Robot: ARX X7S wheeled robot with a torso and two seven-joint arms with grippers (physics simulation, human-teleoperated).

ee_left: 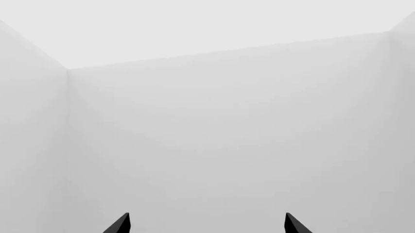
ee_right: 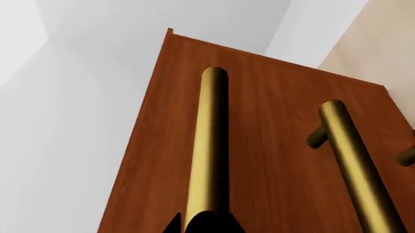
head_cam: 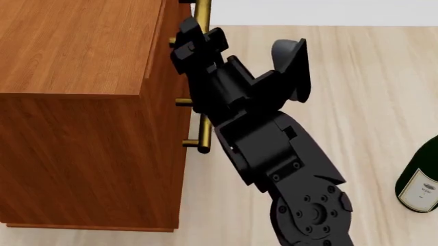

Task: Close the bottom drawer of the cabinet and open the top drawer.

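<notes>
Head view is showing the right claw (head_cam: pixel 194 38) reaching up against the front of the cabinet (head_cam: pixel 82 118), high on its face, where the brass bar handle (head_cam: pixel 202 13) of the top drawer (head_cam: pixel 156 41) is running just beside the fingers. The arm is angling in from below, which suits a pull outward on that drawer. The right wrist view is looking along a brass handle (ee_right: pixel 209 150) that is disappearing between the dark fingertips (ee_right: pixel 206 222); the claw seems to be pinching this bar, though how tightly the fingers are pressing together is not clear. A second bar (ee_right: pixel 353 165) is standing off to one side of the claw, well apart from it.

No drawer is visibly sticking out below the claw, so the bottom drawer is probably closed, though its front is not plainly shown. A wine bottle (head_cam: pixel 421 179) is standing on the table, well away from the claw.

The left claw (ee_left: pixel 207 224) is pointing at bare white walls with its fingers spread wide and nothing between them, apparently parked out of the way.
</notes>
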